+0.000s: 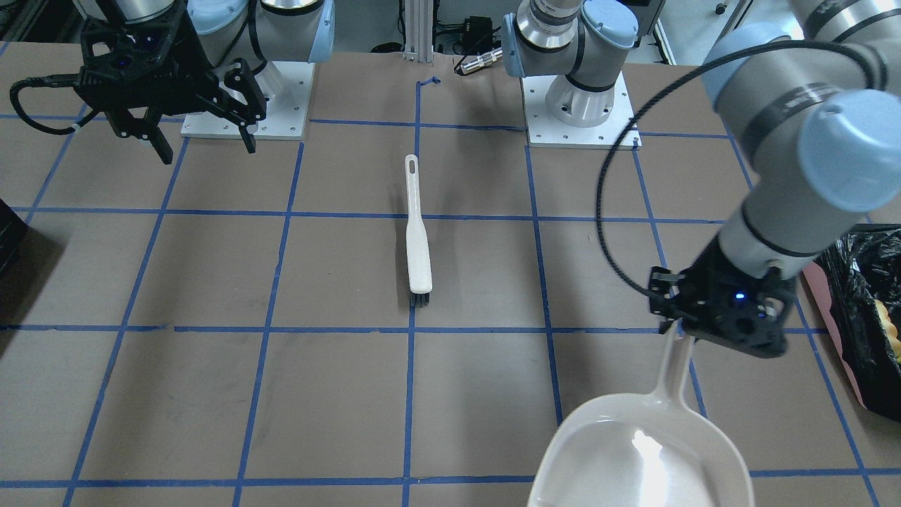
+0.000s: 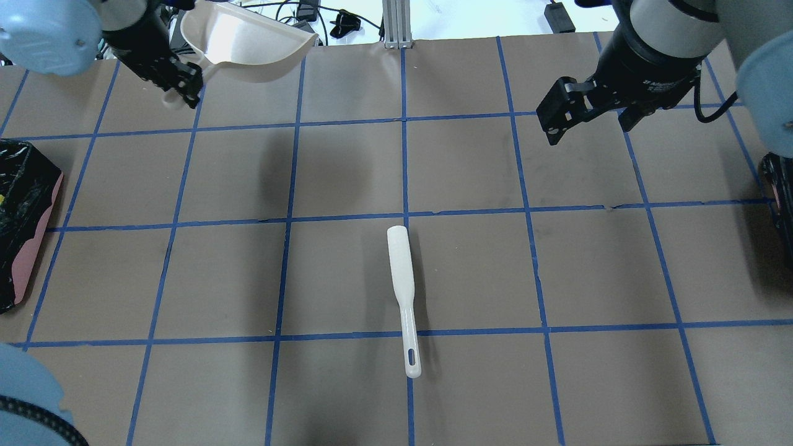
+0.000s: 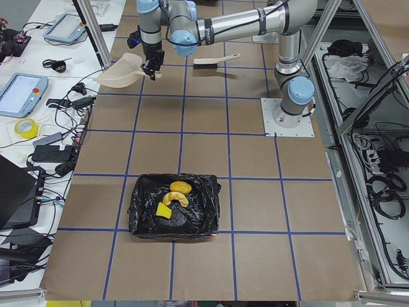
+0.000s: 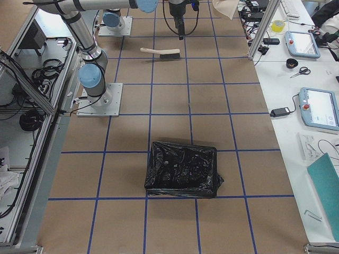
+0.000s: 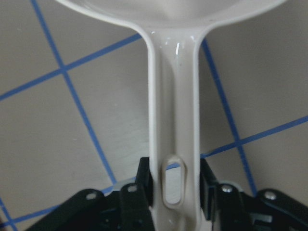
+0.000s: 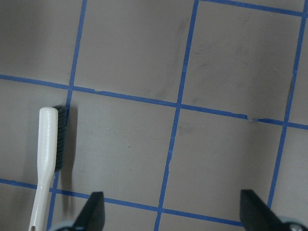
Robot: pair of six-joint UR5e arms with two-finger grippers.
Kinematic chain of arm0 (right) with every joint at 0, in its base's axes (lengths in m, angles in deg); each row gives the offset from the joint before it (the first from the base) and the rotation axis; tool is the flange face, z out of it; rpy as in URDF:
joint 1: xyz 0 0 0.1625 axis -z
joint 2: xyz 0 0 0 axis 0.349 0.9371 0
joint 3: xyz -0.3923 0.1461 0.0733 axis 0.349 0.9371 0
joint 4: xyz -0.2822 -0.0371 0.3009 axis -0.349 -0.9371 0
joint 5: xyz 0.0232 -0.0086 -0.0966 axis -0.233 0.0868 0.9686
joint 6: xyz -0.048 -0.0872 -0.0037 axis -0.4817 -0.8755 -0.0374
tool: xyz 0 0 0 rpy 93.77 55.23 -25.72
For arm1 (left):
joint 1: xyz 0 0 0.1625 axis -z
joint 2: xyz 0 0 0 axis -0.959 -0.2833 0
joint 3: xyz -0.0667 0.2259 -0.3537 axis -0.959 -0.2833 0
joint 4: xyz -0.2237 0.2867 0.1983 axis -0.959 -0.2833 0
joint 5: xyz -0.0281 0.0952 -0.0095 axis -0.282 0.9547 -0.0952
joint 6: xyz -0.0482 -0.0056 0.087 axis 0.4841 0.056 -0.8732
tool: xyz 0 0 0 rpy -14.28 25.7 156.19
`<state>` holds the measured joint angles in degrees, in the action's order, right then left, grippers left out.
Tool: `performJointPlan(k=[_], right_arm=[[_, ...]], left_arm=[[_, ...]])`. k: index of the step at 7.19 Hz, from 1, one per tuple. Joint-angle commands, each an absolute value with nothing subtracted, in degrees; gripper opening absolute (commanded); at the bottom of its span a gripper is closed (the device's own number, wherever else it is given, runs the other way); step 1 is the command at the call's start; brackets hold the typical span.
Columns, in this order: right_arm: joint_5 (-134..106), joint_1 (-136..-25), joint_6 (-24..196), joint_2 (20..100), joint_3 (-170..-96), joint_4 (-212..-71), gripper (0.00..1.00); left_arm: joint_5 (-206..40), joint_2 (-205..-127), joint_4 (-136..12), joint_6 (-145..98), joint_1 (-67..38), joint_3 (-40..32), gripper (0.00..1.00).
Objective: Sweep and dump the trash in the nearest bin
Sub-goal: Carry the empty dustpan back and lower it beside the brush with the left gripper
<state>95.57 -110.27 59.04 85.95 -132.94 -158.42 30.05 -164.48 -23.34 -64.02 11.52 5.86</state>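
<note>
- A pink-sided bin lined with a crinkled glossy black plastic bag (image 3: pixel 144 217) is seen at the 9 o'clock edge of the table in the overhead view, well apart from both grippers.
- Three scraps are shown lying together inside it: a wrinkled orange-brown lump (image 3: pixel 180 187), a pale yellow curved peel-like piece (image 3: pixel 176 200) touching it at its 6 o'clock side, and a small yellow sponge chunk (image 3: pixel 164 210) just beside the peel at 7 o'clock.
- A beige glossy plastic dustpan (image 1: pixel 637 458) is held above the table at 11 o'clock in the overhead view; only a bright glare is seen on its inner surface.
- The dustpan's handle is clamped between the fingers of the left gripper (image 5: pixel 174 182), near the handle's slotted end.
- A white-handled brush with black bristles (image 2: pixel 403 291) is laid flat just below the table's centre in the overhead view, along a blue tape line, with its bristles toward 12 o'clock and its slotted handle end toward 6 o'clock.
- The right gripper (image 6: pixel 173 211) is held above the table at 2 o'clock in the overhead view with its fingers spread wide and nothing between them; the brush is seen at 8 o'clock in its wrist view.
- An all-black bag-covered container (image 4: pixel 183 169) is placed at the table's 3 o'clock end in the overhead view.
</note>
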Motion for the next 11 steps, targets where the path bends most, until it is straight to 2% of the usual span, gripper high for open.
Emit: performJointPlan(k=[1,3,11], right_arm=[[95.59,-110.07,57.40,85.87,-133.26,-158.55,1.00],[95.84,-109.98,57.75,85.87,-133.61,-156.53,1.00],[96.29,-109.90,61.44,85.87,-133.61,-153.19,1.00]], left_arm=[[27.39,-164.62,-23.36,-48.38,21.43,2.44,0.00],[26.24,-165.67,-22.31,-39.38,27.77,-1.16,0.00],[22.01,-170.06,-16.43,-31.01,35.71,-4.43,0.00]])
